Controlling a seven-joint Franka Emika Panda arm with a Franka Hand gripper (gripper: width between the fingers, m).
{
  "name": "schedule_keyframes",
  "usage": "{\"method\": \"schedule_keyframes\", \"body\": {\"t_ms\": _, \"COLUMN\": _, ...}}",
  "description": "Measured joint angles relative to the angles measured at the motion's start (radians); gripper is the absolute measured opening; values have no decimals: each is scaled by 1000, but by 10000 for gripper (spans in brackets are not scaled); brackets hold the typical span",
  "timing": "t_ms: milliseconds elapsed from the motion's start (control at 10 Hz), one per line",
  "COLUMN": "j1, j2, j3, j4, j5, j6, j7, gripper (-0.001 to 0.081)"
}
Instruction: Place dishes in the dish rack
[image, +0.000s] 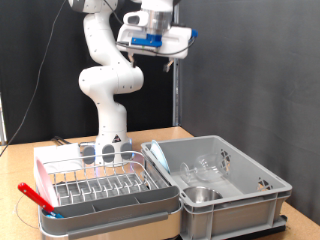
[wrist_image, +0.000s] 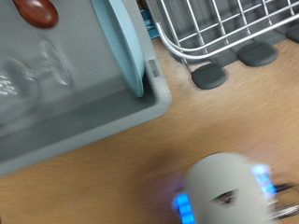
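Note:
The gripper (image: 177, 60) hangs high above the table at the exterior view's top, far above everything, and no dish shows at its fingers. The dish rack (image: 95, 185), a wire grid with a grey front trough, sits at the exterior view's lower left. A shiny steel bowl (image: 200, 194) and a clear wine glass lie inside the grey crate (image: 262, 188) to its right. The blurred wrist view shows a glass (wrist_image: 28, 75) in the crate (wrist_image: 84, 121) and a corner of the wire rack (wrist_image: 224, 23). No fingers show there.
A red-handled utensil (image: 35, 196) leans at the rack's left edge. The robot's white base (image: 108, 140) stands behind the rack and appears with blue lights (wrist_image: 224, 191) in the wrist view. A dark curtain closes the back. Bare wooden table (wrist_image: 112, 177) lies between crate and base.

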Motion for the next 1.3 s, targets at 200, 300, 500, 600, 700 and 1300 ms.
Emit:
{"method": "schedule_keyframes", "body": {"t_ms": 200, "j1": 4, "j2": 28, "j3": 0, "j4": -3, "j5": -21, "j6": 13, "j7": -55, "gripper": 811}}
{"method": "schedule_keyframes", "body": {"t_ms": 300, "j1": 3, "j2": 14, "j3": -2, "j4": -18, "j5": 0, "j6": 86, "j7": -51, "gripper": 811}}
{"method": "schedule_keyframes", "body": {"t_ms": 500, "j1": 13, "j2": -32, "j3": -14, "j4": -102, "j5": 67, "j6": 289, "j7": -92, "gripper": 811}}
{"method": "schedule_keyframes", "body": {"t_ms": 600, "j1": 23, "j2": -39, "j3": -15, "j4": -127, "j5": 95, "j6": 325, "j7": -110, "gripper": 811}}
{"method": "schedule_keyframes", "body": {"t_ms": 700, "j1": 36, "j2": -36, "j3": -12, "j4": -141, "j5": 115, "j6": 333, "j7": -118, "gripper": 811}}
{"method": "schedule_keyframes", "body": {"t_ms": 1300, "j1": 51, "j2": -5, "j3": 31, "j4": -183, "j5": 132, "j6": 388, "j7": -75, "gripper": 811}}
